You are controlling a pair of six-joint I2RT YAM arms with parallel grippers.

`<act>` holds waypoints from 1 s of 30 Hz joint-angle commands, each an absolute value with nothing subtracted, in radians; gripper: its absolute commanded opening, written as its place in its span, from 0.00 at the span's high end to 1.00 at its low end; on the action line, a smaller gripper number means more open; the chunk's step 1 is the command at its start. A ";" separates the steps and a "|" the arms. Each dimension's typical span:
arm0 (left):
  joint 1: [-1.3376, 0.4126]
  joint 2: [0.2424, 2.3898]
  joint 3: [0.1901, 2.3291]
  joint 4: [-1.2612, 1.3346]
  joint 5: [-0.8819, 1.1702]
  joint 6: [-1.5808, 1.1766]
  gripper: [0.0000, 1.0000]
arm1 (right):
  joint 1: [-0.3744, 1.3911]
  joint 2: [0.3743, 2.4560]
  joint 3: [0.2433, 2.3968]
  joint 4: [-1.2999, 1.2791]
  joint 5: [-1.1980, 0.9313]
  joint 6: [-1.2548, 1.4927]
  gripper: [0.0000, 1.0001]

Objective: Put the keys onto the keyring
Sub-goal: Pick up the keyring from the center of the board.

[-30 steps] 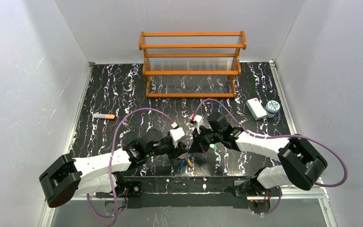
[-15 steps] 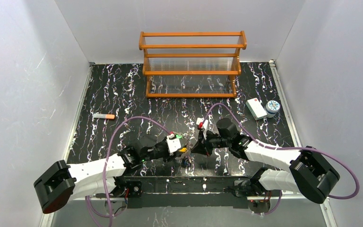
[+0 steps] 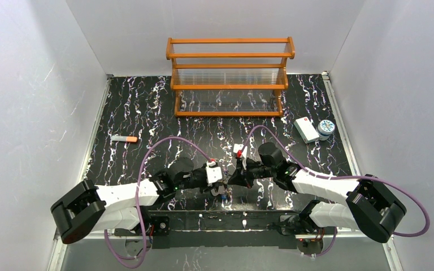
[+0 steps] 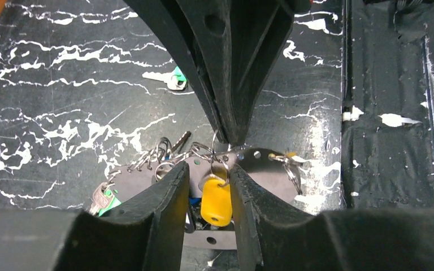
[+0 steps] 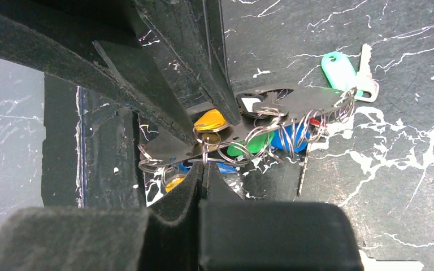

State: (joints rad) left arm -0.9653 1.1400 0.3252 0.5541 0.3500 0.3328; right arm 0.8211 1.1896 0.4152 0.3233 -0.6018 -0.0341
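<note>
Marbled table [image 3: 147, 107]: one keyring [image 5: 299, 100], one loose green key [image 5: 342, 68]

Top camera: high, far back, looking down on the whole black white-veined table [image 3: 147, 107].
Wrist cameras: low, very close, facing each other.
Shared: small silver keys with coloured tags [image 4: 216, 202].

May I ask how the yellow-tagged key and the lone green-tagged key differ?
The yellow-tagged key hangs on the keyring; the lone green-tagged key lies loose on the table. Yellow sits between the fingers of the left tool; green lies apart from it. Both have plastic tags.
</note>
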 commanded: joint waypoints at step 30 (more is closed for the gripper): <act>-0.966 1.114 0.349 0.526 0.334 0.289 1.00 | 0.835 0.978 0.349 0.505 -0.340 0.111 0.11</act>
State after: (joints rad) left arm -0.9642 1.1809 0.3710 0.5312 0.3962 0.3099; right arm 0.8333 1.0561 0.3870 0.3721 -0.4839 0.0174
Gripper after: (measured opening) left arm 0.017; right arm 0.770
